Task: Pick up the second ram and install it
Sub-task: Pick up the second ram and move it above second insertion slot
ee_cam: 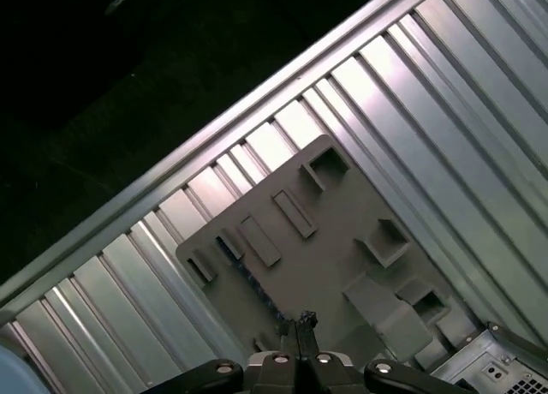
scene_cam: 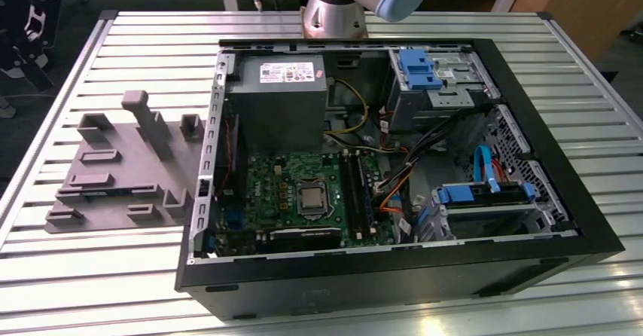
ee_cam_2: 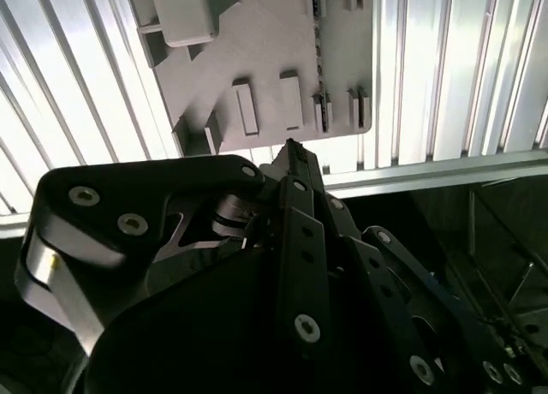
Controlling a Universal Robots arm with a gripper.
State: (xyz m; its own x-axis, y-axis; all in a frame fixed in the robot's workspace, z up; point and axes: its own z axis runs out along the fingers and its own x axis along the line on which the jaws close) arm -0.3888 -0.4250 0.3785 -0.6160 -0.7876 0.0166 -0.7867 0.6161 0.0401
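The second ram (ee_cam: 248, 277) is a thin dark strip standing on edge in a slot of the grey fixture (ee_cam: 342, 240). It appears again in the second wrist view as a narrow dark line (ee_cam_2: 318, 51) on the fixture (ee_cam_2: 257, 51). My gripper (ee_cam: 301, 321) hangs well above the fixture, its fingers closed together with nothing between them. In the second wrist view the gripper's (ee_cam_2: 291, 150) tip points at the fixture's near edge. In the exterior view the fixture (scene_cam: 120, 170) lies to the left of the open computer case (scene_cam: 402, 276), whose motherboard's memory slots (scene_cam: 354, 189) run beside the processor socket.
The slatted metal table (scene_cam: 131, 276) carries both fixture and case. Inside the case are a power supply (scene_cam: 276, 99), blue drive cages (scene_cam: 427, 68) and loose cables (scene_cam: 402, 185). The arm's base (scene_cam: 336, 8) stands at the table's far edge. Dark floor lies beyond the table rim (ee_cam: 171, 163).
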